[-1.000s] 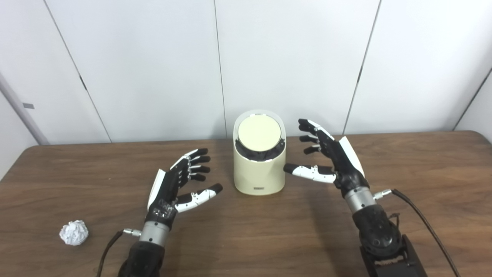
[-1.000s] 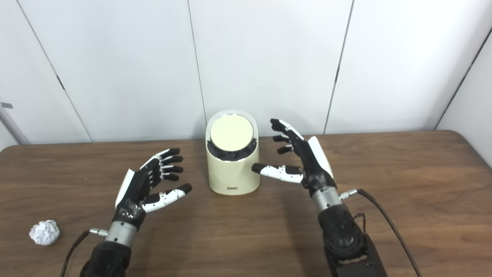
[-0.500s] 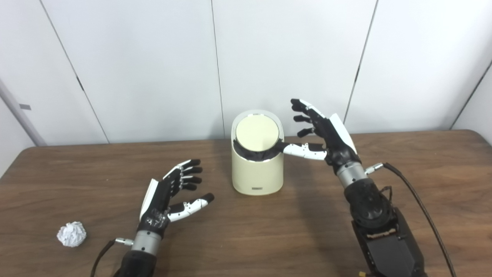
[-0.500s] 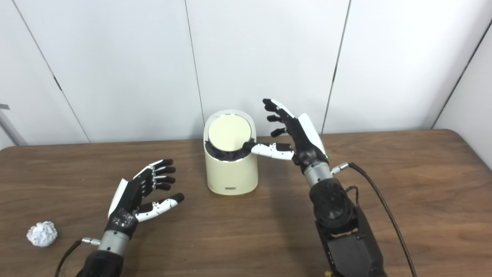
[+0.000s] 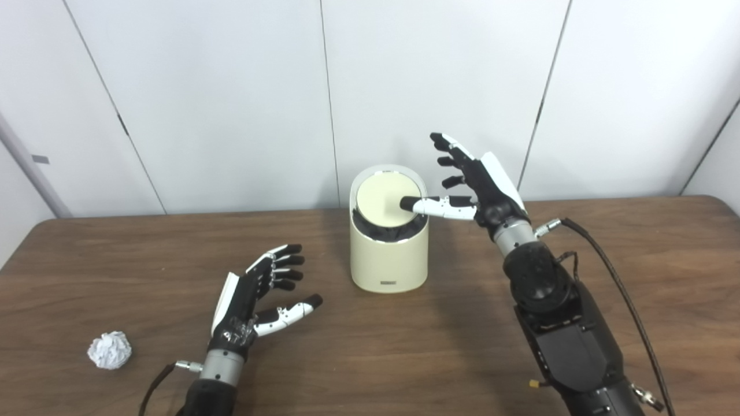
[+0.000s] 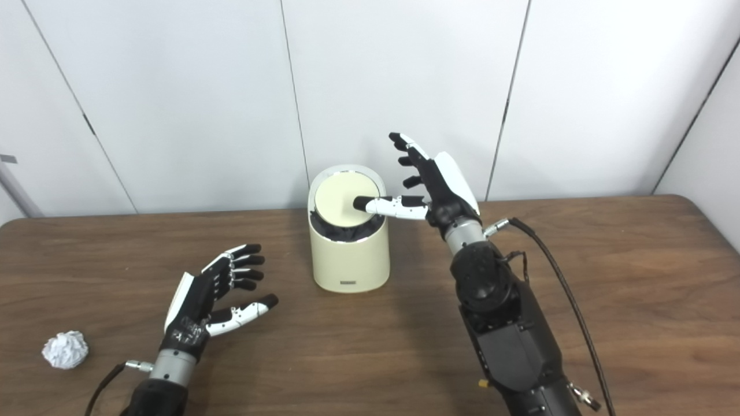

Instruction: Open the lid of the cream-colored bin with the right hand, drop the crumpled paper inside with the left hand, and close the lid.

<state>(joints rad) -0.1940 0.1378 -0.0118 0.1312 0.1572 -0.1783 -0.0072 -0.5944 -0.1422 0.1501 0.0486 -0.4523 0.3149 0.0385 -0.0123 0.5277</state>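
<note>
The cream-colored bin (image 5: pixel 388 257) stands at the middle back of the wooden table, its round lid (image 5: pixel 381 197) shut and tilted toward me. My right hand (image 5: pixel 477 182) is open, raised beside the bin's right top, with its thumb reaching over the lid's right part; whether the tip touches cannot be told. The crumpled white paper (image 5: pixel 109 350) lies near the table's front left. My left hand (image 5: pixel 254 294) hovers open, palm turned inward, between the paper and the bin, holding nothing.
The brown table (image 5: pixel 636 271) runs back to a white panelled wall (image 5: pixel 231 98). A black cable (image 5: pixel 613 277) trails from my right wrist over the table's right side.
My right hand has risen from beside the bin's side and moved left, bringing its thumb over the lid. My left hand has drawn back a little toward me. The bin and paper stay put.
</note>
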